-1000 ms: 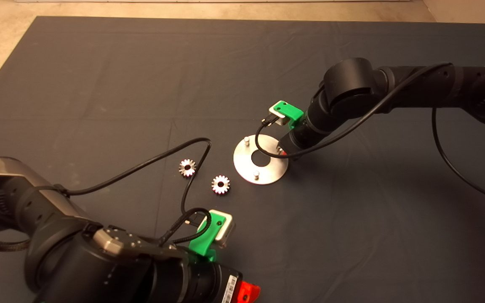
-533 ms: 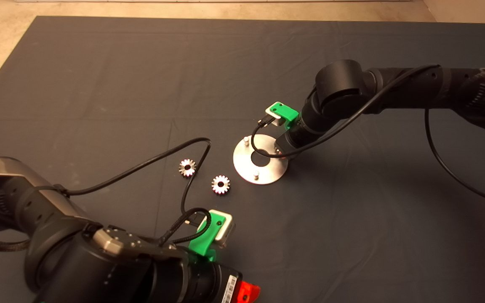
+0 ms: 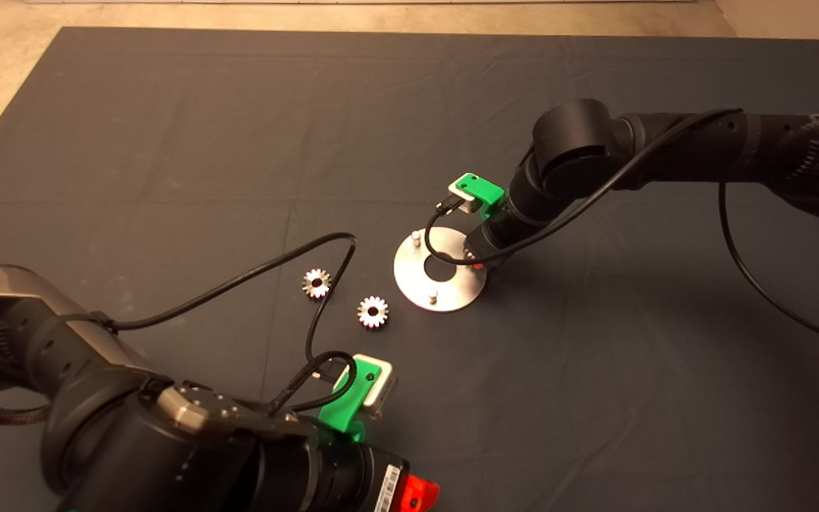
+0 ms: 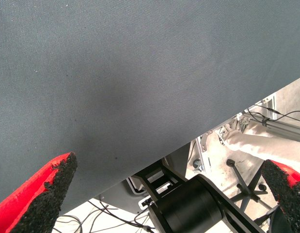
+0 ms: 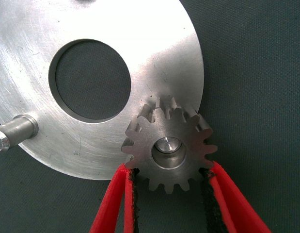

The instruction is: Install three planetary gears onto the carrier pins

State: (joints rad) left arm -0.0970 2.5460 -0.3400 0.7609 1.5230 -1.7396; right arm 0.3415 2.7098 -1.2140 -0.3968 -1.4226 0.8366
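— Cables first: what sits closest?

— Left hand (image 3: 416,494) is parked at the lower edge of the tabletop (image 3: 168,128), fingers spread wide with nothing between them; its wrist camera sees bare dark mat (image 4: 116,73) and a person's leg (image 4: 256,141) beyond the edge.

— Further in?

— Two planetary gears lie flat on the mat, one (image 3: 372,312) just left of the disc (image 3: 416,284), the other (image 3: 316,283) a little further left, partly crossed by a black cable (image 3: 253,274).

— And the right hand?

— Right hand (image 5: 170,191) is at the disc's right edge, fingers (image 5: 118,194) closed on the third gear (image 5: 169,148). That gear sits over a carrier pin (image 5: 168,145), whose tip shows in its centre hole. Two other pins (image 3: 433,293) (image 3: 416,236) stand bare.
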